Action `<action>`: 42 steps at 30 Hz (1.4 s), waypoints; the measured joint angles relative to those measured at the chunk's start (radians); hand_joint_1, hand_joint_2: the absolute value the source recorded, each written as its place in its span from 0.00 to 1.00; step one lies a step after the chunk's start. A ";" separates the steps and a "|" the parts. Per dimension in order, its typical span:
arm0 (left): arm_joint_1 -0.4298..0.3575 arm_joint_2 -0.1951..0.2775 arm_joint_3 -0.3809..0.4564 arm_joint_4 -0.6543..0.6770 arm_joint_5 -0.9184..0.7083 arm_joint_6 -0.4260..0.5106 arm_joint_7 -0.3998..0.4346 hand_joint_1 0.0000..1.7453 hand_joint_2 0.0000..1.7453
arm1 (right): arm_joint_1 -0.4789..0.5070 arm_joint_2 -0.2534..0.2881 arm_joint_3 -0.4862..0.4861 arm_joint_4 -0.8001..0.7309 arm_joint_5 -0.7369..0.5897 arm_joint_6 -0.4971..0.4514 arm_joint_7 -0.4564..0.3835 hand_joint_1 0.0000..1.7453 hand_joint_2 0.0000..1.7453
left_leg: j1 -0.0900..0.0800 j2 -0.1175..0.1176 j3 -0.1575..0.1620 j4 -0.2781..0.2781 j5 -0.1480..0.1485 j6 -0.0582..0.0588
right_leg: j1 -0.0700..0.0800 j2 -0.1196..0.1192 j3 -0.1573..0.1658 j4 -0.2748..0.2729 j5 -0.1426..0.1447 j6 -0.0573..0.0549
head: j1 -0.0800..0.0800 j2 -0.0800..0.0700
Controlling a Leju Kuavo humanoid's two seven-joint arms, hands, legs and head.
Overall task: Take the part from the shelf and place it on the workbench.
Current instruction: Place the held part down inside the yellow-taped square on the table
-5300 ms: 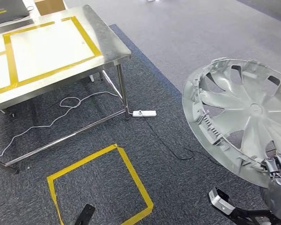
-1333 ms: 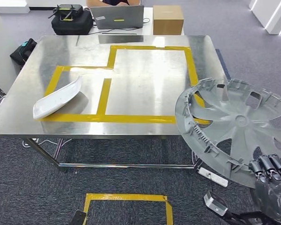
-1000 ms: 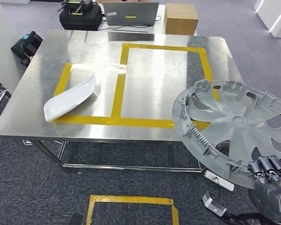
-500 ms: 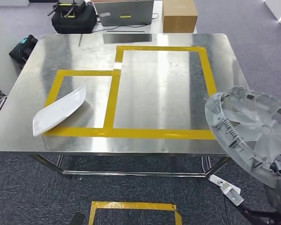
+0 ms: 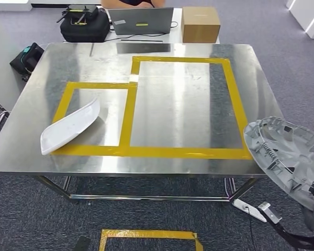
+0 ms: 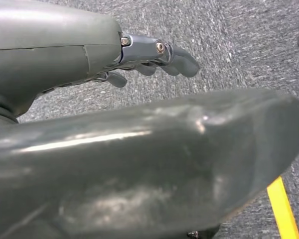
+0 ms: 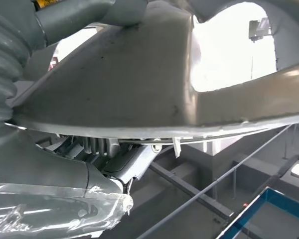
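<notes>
Grey carpet floor [image 5: 155, 219] all over, with a yellow tape square [image 5: 147, 236] at the bottom of the frame. Up top there's a desk with a laptop [image 5: 141, 21], a cardboard box [image 5: 200, 24] and a black bag [image 5: 84, 25]. Power strip [image 5: 246, 208] lies lower right. Lighting's bright and even.

The head view looks down from high onto the steel surface [image 5: 167, 104]; both wrist views sit close behind each robot hand.
</notes>
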State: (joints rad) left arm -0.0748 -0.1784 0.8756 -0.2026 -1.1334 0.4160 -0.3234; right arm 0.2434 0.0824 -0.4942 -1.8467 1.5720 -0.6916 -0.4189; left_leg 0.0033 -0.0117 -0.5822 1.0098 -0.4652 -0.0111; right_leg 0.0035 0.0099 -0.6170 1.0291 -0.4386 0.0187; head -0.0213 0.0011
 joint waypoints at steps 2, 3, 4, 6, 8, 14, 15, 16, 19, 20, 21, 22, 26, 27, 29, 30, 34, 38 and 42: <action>-0.001 0.000 0.000 0.000 0.000 0.000 0.000 0.00 0.00 | -0.002 -0.007 -0.001 0.012 0.000 0.000 0.000 1.00 1.00 | 0.000 0.000 0.000 0.000 0.000 0.002 | 0.000 0.000 0.002 -0.004 0.003 0.005 | 0.000 0.000; -0.001 0.000 0.001 0.000 0.000 0.000 0.000 0.00 0.00 | -0.003 -0.010 -0.001 0.018 0.000 0.000 0.000 1.00 1.00 | 0.000 0.000 0.000 0.000 0.000 0.003 | 0.000 0.000 0.002 -0.005 0.003 0.007 | 0.000 0.000; -0.001 0.000 0.001 0.000 0.000 0.000 0.000 0.00 0.00 | -0.004 -0.013 -0.001 0.023 0.000 0.000 0.000 1.00 1.00 | 0.000 0.000 0.000 0.000 0.000 0.003 | 0.000 0.000 0.002 -0.005 0.004 0.008 | 0.000 0.000; -0.001 0.001 0.004 0.000 0.000 0.000 0.000 0.00 0.00 | -0.005 -0.018 -0.002 0.032 0.000 0.000 0.003 1.00 1.00 | -0.001 0.000 0.000 0.000 0.000 0.004 | -0.001 0.000 0.002 -0.005 0.004 0.010 | 0.000 0.000; -0.001 0.002 0.007 0.000 -0.001 0.002 0.000 0.00 0.00 | -0.007 -0.022 -0.001 0.041 0.000 0.000 0.012 1.00 1.00 | -0.001 0.000 0.001 0.000 0.001 0.005 | -0.001 0.000 0.002 -0.005 0.004 0.011 | 0.000 0.000; -0.003 0.004 0.009 0.000 -0.025 -0.002 0.019 0.00 0.00 | -0.037 -0.098 0.075 0.096 0.000 0.003 0.171 1.00 1.00 | 0.001 0.000 0.001 -0.003 0.002 0.006 | 0.000 0.001 0.002 -0.005 0.005 0.012 | -0.001 0.000; -0.004 0.004 0.009 0.000 -0.032 -0.005 0.023 0.00 0.00 | -0.057 -0.134 0.112 0.120 0.000 0.010 0.251 1.00 1.00 | 0.001 0.000 0.000 -0.003 0.003 0.005 | 0.000 0.001 0.002 -0.005 0.005 0.012 | -0.001 0.000; -0.007 0.004 0.009 0.000 -0.038 -0.009 0.027 0.00 0.00 | -0.087 -0.181 0.167 0.153 0.001 0.023 0.358 1.00 1.00 | 0.001 0.000 0.000 -0.003 0.003 0.005 | 0.000 0.002 0.002 -0.005 0.006 0.012 | -0.001 0.000; -0.019 0.005 0.006 0.000 -0.054 -0.020 0.040 0.00 0.00 | -0.224 -0.335 0.405 0.277 0.000 0.075 0.677 1.00 1.00 | 0.000 0.002 0.001 -0.004 0.007 0.005 | -0.001 0.004 0.001 -0.005 0.009 0.013 | 0.000 0.000; -0.022 0.005 0.005 0.000 -0.059 -0.023 0.043 0.00 0.00 | -0.272 -0.372 0.484 0.324 -0.001 0.089 0.724 1.00 1.00 | 0.000 0.003 0.001 -0.004 0.008 0.005 | -0.001 0.005 0.000 -0.005 0.011 0.014 | 0.000 0.000; -0.025 0.005 0.003 0.000 -0.064 -0.025 0.046 0.00 0.00 | -0.318 -0.399 0.554 0.373 0.000 0.100 0.742 1.00 1.00 | 0.000 0.003 0.001 -0.004 0.009 0.005 | -0.001 0.005 -0.001 -0.005 0.012 0.014 | 0.000 0.000; -0.028 0.005 0.001 0.000 -0.069 -0.028 0.049 0.00 0.00 | -0.360 -0.416 0.606 0.420 0.000 0.109 0.735 1.00 1.00 | 0.000 0.003 0.001 -0.004 0.011 0.005 | -0.001 0.005 -0.002 -0.005 0.013 0.015 | -0.001 0.000; -0.031 0.006 -0.010 0.000 -0.082 -0.035 0.059 0.00 0.00 | -0.520 -0.443 0.726 0.588 0.001 0.133 0.681 1.00 1.00 | 0.001 0.001 -0.003 -0.004 0.016 0.006 | -0.001 0.002 -0.005 -0.005 0.016 0.014 | -0.001 0.000; -0.031 0.006 -0.012 0.000 -0.084 -0.037 0.061 0.00 0.00 | -0.555 -0.446 0.746 0.626 0.001 0.135 0.670 1.00 1.00 | 0.001 0.001 -0.003 -0.005 0.016 0.005 | 0.000 0.002 -0.005 -0.005 0.016 0.014 | -0.001 0.000; -0.032 0.006 -0.016 0.000 -0.086 -0.039 0.064 0.00 0.00 | -0.612 -0.447 0.783 0.688 0.001 0.139 0.652 1.00 1.00 | 0.001 0.001 -0.003 -0.006 0.016 0.005 | 0.000 0.002 -0.006 -0.005 0.016 0.014 | -0.001 0.000; -0.033 0.006 -0.017 0.000 -0.087 -0.040 0.066 0.00 0.00 | -0.635 -0.447 0.799 0.713 0.001 0.140 0.646 1.00 1.00 | 0.001 0.001 -0.003 -0.007 0.017 0.005 | 0.000 0.002 -0.006 -0.005 0.016 0.013 | -0.001 0.000; -0.034 0.006 -0.019 0.000 -0.089 -0.042 0.071 0.00 0.00 | -0.696 -0.447 0.841 0.781 0.001 0.143 0.637 1.00 1.00 | 0.001 0.000 -0.004 -0.012 0.019 0.002 | 0.000 0.001 -0.007 -0.008 0.018 0.013 | -0.001 0.000; -0.035 0.006 -0.020 0.000 -0.089 -0.042 0.073 0.00 0.00 | -0.726 -0.446 0.875 0.815 0.000 0.147 0.637 1.00 1.00 | 0.001 0.000 -0.006 -0.013 0.018 0.002 | 0.000 0.001 -0.009 -0.008 0.017 0.014 | -0.001 0.000; -0.037 0.006 -0.021 0.000 -0.091 -0.043 0.075 0.00 0.00 | -0.758 -0.438 0.931 0.830 0.001 0.172 0.625 1.00 1.00 | 0.001 0.000 -0.007 -0.014 0.017 0.002 | -0.001 0.001 -0.010 -0.009 0.016 0.014 | -0.001 0.000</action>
State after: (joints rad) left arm -0.1115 -0.1721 0.8544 -0.2026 -1.2247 0.3733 -0.2484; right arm -0.5144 -0.3558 0.4367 -1.0172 1.5727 -0.5197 0.2059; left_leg 0.0040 -0.0117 -0.5889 0.9960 -0.4478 -0.0092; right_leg 0.0029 0.0108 -0.6269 1.0204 -0.4223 0.0323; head -0.0220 0.0011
